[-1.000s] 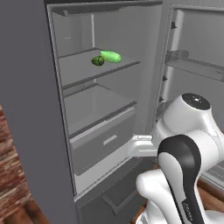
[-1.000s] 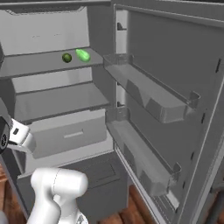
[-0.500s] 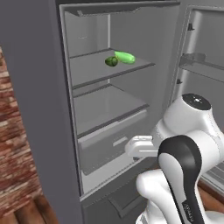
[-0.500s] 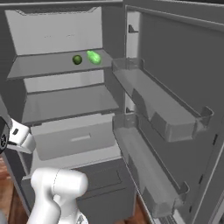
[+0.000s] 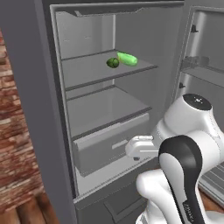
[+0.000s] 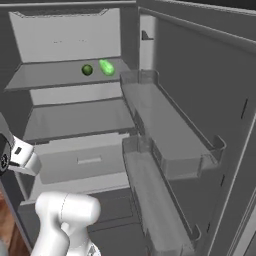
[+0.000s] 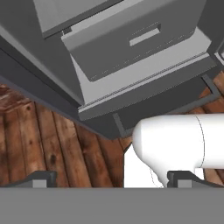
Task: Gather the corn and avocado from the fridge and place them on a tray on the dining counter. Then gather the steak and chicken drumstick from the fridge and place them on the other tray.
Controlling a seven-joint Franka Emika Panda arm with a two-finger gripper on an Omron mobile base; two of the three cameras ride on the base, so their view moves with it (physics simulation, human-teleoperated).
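- Two green items, the corn (image 5: 127, 58) and darker round avocado (image 5: 113, 63), sit close together on the fridge shelf (image 5: 87, 74), well above the hand.
- Gripper (image 7: 111, 178) hangs low near the drawer (image 7: 127, 43), fingers spread wide, holding nothing.
- Best raise the hand to shelf level, then approach one item squarely, avoiding the shelf lip.

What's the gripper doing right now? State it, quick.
Gripper: open, fingers spread wide, holding nothing, aimed at the floor below the fridge drawer.
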